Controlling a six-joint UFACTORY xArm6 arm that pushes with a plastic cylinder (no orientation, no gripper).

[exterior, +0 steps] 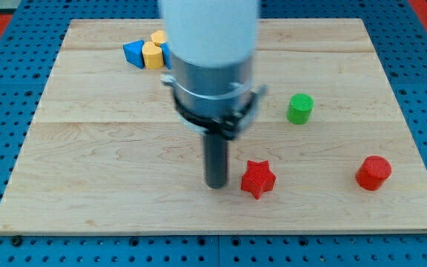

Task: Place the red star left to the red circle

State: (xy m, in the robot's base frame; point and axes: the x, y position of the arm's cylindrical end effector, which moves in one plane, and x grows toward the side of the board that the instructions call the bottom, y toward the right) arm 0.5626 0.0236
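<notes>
The red star (258, 179) lies on the wooden table (87, 170) near the view's bottom, a little right of centre. The red circle (373, 173), a short round block, sits well apart from it toward the view's right, at about the same height in the view. So the star is already on the circle's left side, but a wide stretch of bare wood lies between them; judged from this, the job looks only partly done, and what remains is to slide the star rightward until it rests just beside the circle.

The arm carries no hand at all, only a straight dark rod. My tip (216, 185) stands just left of the star, very close to it; whether it touches cannot be told. That side suits a push toward the view's right.

A green cylinder (299, 108) stands above the gap between the two red blocks, clear of the likely path. Near the view's top left, a blue block (133, 53) and two yellow blocks (152, 55) cluster together, partly hidden behind the arm.
</notes>
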